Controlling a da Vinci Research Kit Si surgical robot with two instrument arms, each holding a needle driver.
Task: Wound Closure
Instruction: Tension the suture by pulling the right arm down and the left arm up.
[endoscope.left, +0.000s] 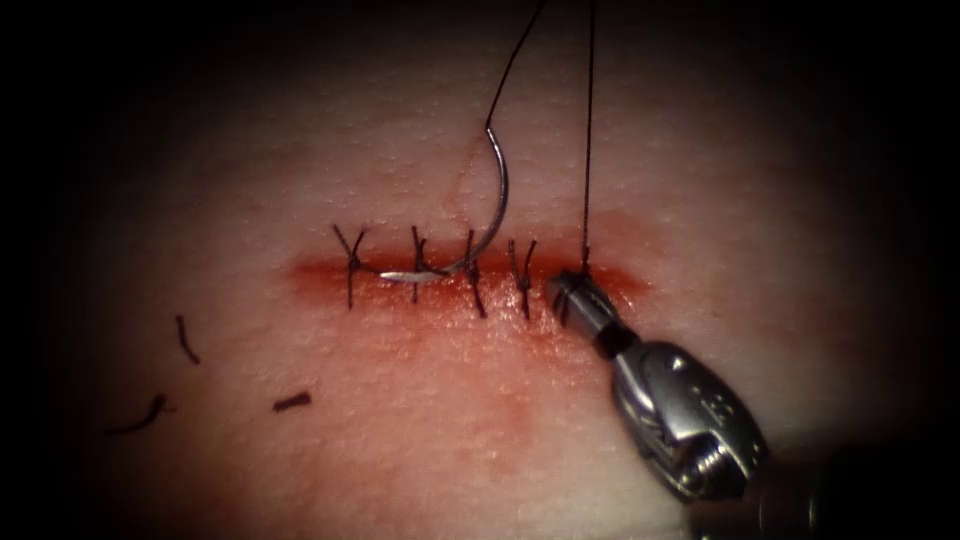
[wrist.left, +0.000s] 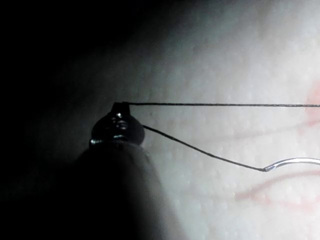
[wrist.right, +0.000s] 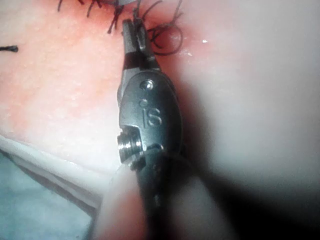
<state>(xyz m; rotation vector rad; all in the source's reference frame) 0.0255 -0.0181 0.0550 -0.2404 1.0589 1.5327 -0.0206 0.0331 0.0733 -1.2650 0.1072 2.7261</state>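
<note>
We are seeing the curved steel needle (endoscope.left: 495, 200) lying free across the red cut (endoscope.left: 330, 270); the left claw (wrist.left: 119, 116) is clamping the dark thread (endoscope.left: 588, 130); the right claw (endoscope.left: 570, 293), at the cut's right end, is looking closed, grip unclear.

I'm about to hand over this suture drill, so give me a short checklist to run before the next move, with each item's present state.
1. Needle free of the tissue: ok. It lies loose across the cut, held by neither tool.
2. Left claw holding thread: ok. Two strands run from it.
3. Right claw shut on thread: cannot tell. Its tip sits at the cut's right end, where the thread enters.
4. Earlier stitches tied: ok, four cross the cut.
5. Loose cut ends: ok, lying left of the stitches, away from the cut.
</note>
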